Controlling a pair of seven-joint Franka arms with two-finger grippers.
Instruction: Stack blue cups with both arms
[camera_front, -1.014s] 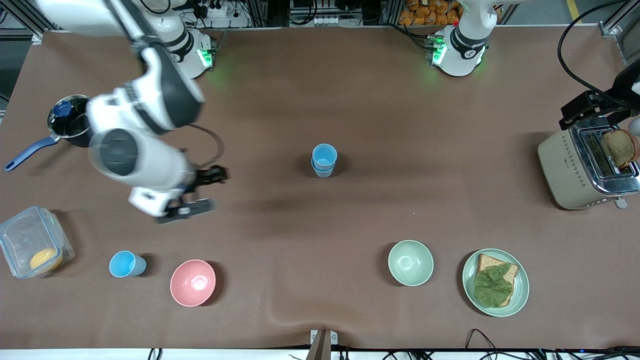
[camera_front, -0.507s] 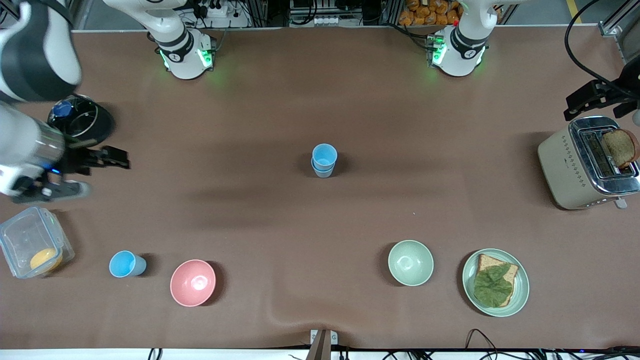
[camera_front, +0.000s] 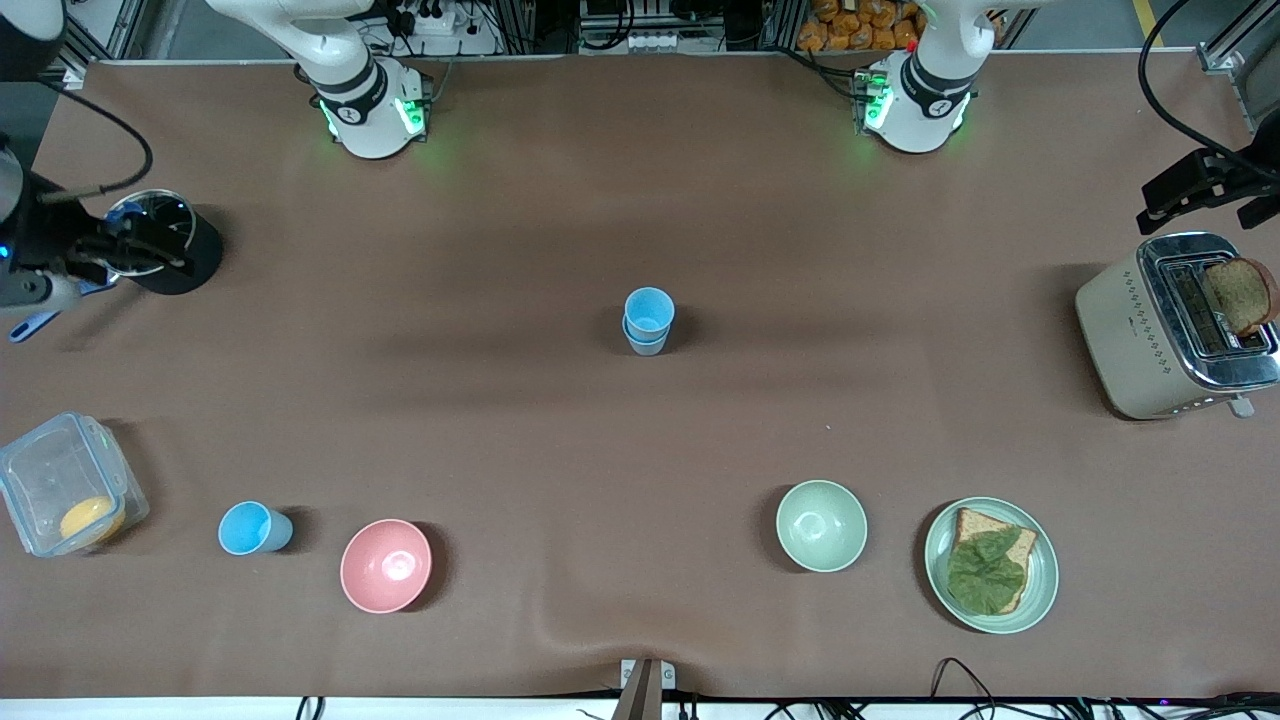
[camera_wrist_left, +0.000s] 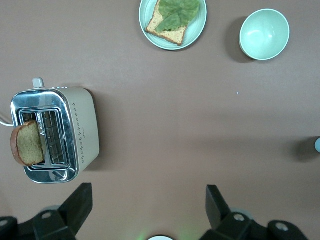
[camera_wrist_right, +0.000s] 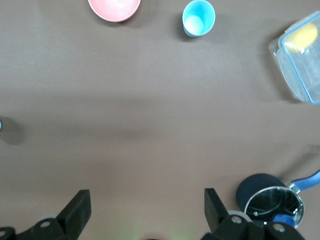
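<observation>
Since the earlier frames the right arm had swung off toward the left edge of the front view, and its right gripper (camera_front: 110, 250) hung high over the dark saucepan (camera_front: 165, 245) at upper left, fingers spread wide and holding nothing. At the middle of the desk (camera_front: 500, 420) stood the stacked blue cups (camera_front: 648, 320), one nested in the other. A single blue cup (camera_front: 252, 528) sat at lower left, between the clear lidded box (camera_front: 65, 485) and the pink bowl (camera_front: 386, 565). Lower right showed the pale green bowl (camera_front: 821, 525) beside the plate (camera_front: 1042, 585) with toast and a leaf. By the right edge, the left gripper (camera_front: 1205, 185) hung high above the desk, fingers parted and empty.

From the left wrist view, the wide-apart fingers (camera_wrist_left: 77, 205) framed bare desk at the bottom; the toaster (camera_wrist_left: 82, 132) lay at left, the plate (camera_wrist_left: 197, 27) and green bowl (camera_wrist_left: 264, 34) along the top.

From the right wrist view, the open fingers (camera_wrist_right: 77, 212) sat at the bottom, the single cup (camera_wrist_right: 198, 17) and pink bowl (camera_wrist_right: 114, 7) at the top, the box (camera_wrist_right: 300, 60) at upper right, the saucepan (camera_wrist_right: 272, 200) at lower right.
</observation>
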